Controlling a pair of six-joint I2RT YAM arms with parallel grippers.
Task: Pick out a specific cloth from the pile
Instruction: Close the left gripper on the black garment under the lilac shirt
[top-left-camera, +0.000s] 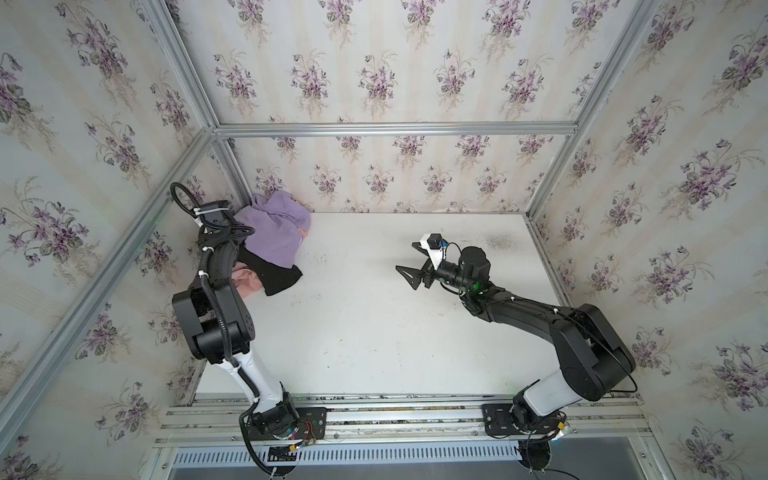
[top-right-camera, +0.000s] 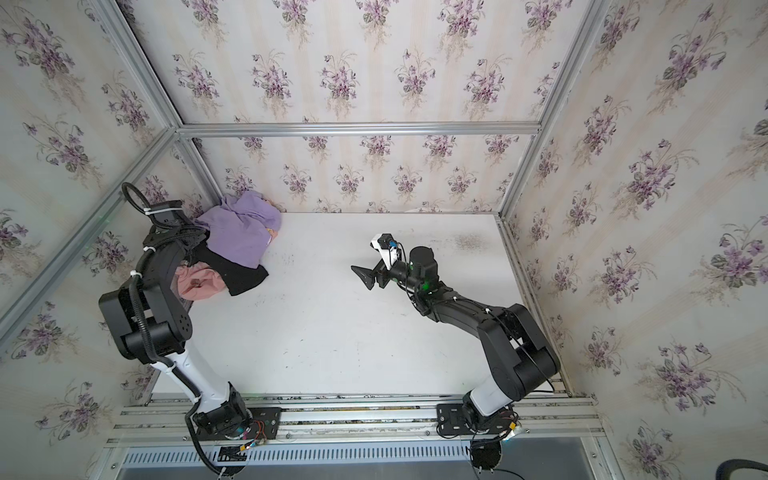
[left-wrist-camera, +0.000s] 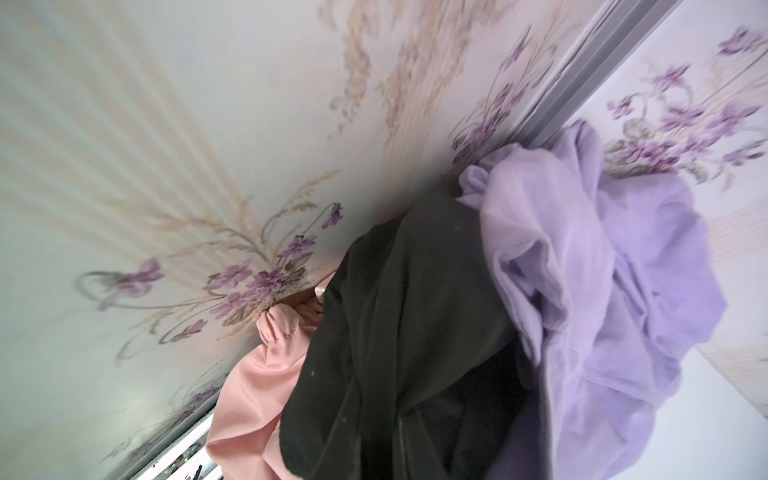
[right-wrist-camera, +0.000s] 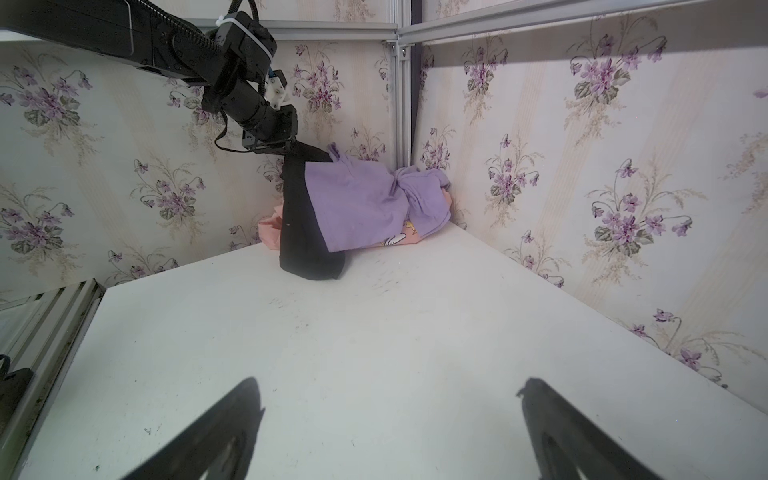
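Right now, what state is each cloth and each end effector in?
left end effector, shut on the black cloth.
right end effector, open, empty, above the table.
black cloth, pinched at its top and raised, lower end on the table.
lilac cloth, draped over the black cloth, far end bunched in the corner.
salmon-pink cloth, crumpled on the table, partly under the black cloth, ungripped.
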